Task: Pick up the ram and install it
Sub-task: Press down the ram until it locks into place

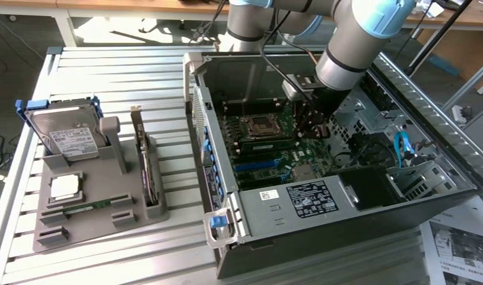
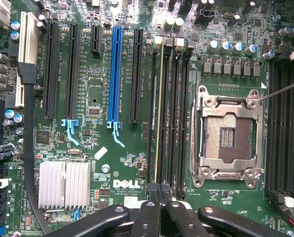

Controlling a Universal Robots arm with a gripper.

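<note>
Ram (image 2: pixel 159 113), a light, stiff but fragile thin board, seems to stand edge-up in a slot just beside the processor socket (image 2: pixel 229 132). I would hold it by the long edges, not the chips. Jaws are together, empty, just over the slots. Walls of the case (image 1: pixel 234 74) leave tight room on the exterior view's right.

An open computer case (image 1: pixel 321 178) lay on the table (image 1: pixel 123 71), with the parts tray (image 1: pixel 91 208) at the exterior view's left. Inside, the claw (image 1: pixel 314 127) hung over the motherboard (image 2: pixel 112 163), apparently just beside the memory slots (image 2: pixel 169 113).
</note>
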